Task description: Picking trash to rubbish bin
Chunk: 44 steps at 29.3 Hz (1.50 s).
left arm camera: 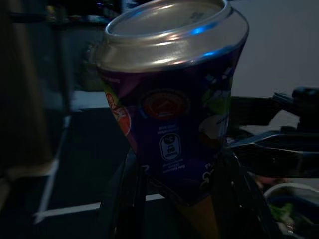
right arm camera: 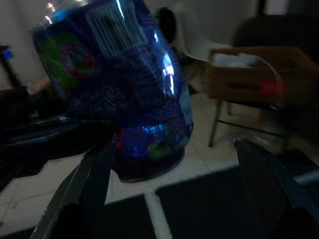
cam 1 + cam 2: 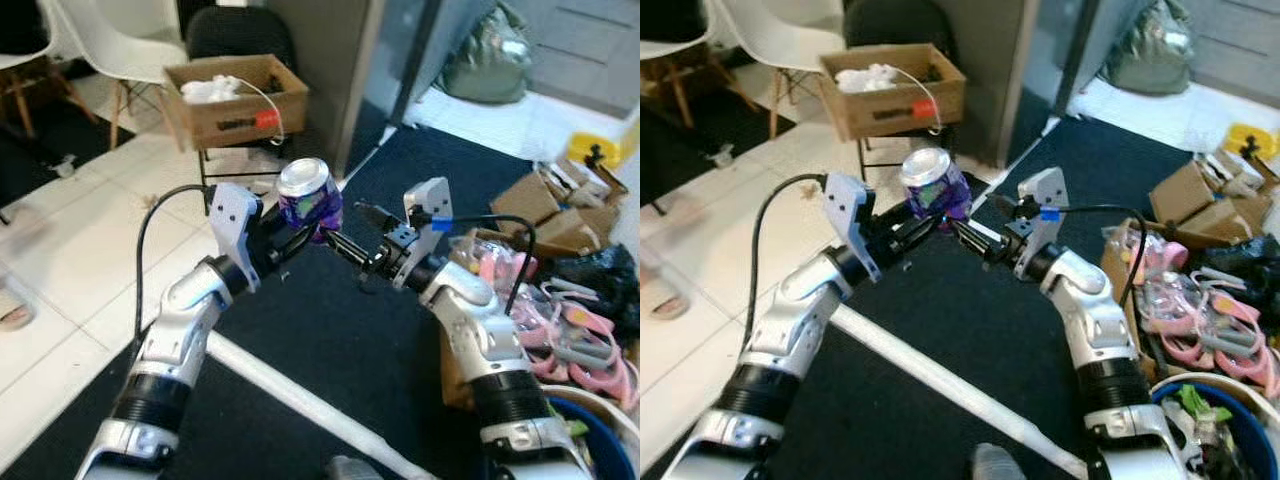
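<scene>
A dented purple drink can (image 3: 310, 195) with a silver top is held up in mid-air over the dark carpet. My left gripper (image 3: 300, 236) is shut on its lower part, and the left wrist view shows the can (image 1: 174, 109) pinched between the black fingers. From the right, my right gripper (image 3: 340, 243) reaches up to the can with its fingers (image 2: 84, 189) spread wide; the can (image 2: 119, 89) sits just ahead of them. A blue rubbish bin (image 3: 1200, 395) with scraps in it stands at the lower right.
A cardboard box (image 3: 235, 95) rests on a black chair behind the can. A flat white strip runs across the dark carpet below my arms. Cardboard boxes (image 3: 545, 205) and pink hangers (image 3: 570, 320) crowd the right side. White chairs (image 3: 110, 40) stand on tiles at left.
</scene>
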Available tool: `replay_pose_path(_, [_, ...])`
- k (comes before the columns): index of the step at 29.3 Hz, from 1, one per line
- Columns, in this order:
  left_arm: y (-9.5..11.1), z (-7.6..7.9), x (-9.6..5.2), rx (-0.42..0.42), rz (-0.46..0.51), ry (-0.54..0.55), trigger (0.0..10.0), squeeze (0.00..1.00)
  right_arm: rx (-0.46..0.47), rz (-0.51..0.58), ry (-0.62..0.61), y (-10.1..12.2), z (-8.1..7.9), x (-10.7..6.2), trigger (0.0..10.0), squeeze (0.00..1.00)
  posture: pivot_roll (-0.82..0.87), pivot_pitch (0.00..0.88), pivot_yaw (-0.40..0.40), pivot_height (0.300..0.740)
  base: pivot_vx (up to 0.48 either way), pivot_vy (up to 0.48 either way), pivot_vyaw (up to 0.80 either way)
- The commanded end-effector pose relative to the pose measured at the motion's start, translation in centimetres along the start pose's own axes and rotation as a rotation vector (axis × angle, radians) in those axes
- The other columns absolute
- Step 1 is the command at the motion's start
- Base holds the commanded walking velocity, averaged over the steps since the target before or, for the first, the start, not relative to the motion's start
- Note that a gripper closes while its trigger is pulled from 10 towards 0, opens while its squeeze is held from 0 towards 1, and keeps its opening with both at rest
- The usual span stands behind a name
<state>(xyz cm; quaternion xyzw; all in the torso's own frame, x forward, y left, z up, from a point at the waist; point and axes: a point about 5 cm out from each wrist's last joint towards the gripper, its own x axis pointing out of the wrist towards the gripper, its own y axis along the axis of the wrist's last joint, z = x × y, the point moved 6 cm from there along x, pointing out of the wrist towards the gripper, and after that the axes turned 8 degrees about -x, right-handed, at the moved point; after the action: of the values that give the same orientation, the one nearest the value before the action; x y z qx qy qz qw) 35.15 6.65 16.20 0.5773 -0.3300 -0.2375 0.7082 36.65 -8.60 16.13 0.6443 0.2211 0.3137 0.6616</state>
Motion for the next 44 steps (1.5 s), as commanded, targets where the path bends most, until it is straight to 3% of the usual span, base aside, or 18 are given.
replay_pose_path(1, [0.2,0.3,0.3,0.005,0.003,-0.013,10.0,0.0,-0.004,-0.004,-0.011,0.0,0.4,-0.2,10.0,0.0,-0.05,0.0,-0.035,0.74,0.0,0.0,-0.8])
replay_pose_path(19, [0.9,0.1,0.3,-0.034,0.051,0.01,10.0,0.0,-0.03,-0.006,0.006,-0.4,0.2,-0.6,10.0,0.0,-0.05,0.0,-0.025,0.74,0.0,0.0,-0.05])
replay_pose_path(22, [0.7,-0.3,0.1,-0.031,0.046,0.031,10.0,0.0,-0.051,-0.018,0.054,-0.4,-0.3,-0.9,10.0,0.0,-0.05,0.0,-0.021,0.74,0.0,0.0,0.0])
replay_pose_path(30, [-0.1,-3.7,-3.2,-0.071,0.061,0.217,10.0,0.0,-0.058,-0.038,0.183,-0.5,-1.1,-3.5,10.0,0.0,-0.05,0.0,-0.025,0.74,0.0,0.0,0.0])
replay_pose_path(32, [-0.2,-4.9,-4.6,-0.082,0.081,0.308,10.0,0.0,-0.048,-0.037,0.201,-0.4,-1.5,-4.3,10.0,0.0,-0.05,0.0,-0.025,0.74,0.0,0.0,0.0])
replay_pose_path(35, [-0.3,-5.2,-5.0,-0.077,0.083,0.335,10.0,0.0,-0.045,-0.035,0.202,-0.4,-1.7,-4.5,10.0,0.0,-0.05,0.0,-0.026,0.74,0.0,0.0,0.0])
replay_pose_path(38, [-0.5,-5.1,-6.2,-0.049,0.085,0.407,10.0,0.0,-0.039,-0.03,0.148,-0.3,-1.4,-5.1,10.0,0.0,-0.04,0.0,-0.043,0.74,0.0,0.0,0.0])
replay_pose_path(40, [-0.5,-4.3,-7.5,-0.01,0.088,0.459,10.0,0.0,-0.069,-0.032,0.039,-0.2,-0.3,-6.0,10.0,0.0,-0.02,0.0,-0.056,0.74,0.0,0.0,0.0])
replay_pose_path(41, [-0.6,-4.0,-8.1,-0.003,0.09,0.481,10.0,0.0,-0.046,-0.012,-0.053,-0.1,0.5,-6.7,10.0,0.0,-0.01,0.0,-0.05,0.74,0.0,0.0,0.0])
replay_pose_path(44, [-1.0,-4.0,-8.8,-0.011,0.089,0.518,10.0,0.0,0.001,0.003,-0.152,-0.5,0.9,-7.9,10.0,0.0,-0.04,0.0,-0.029,0.74,0.0,0.0,0.0])
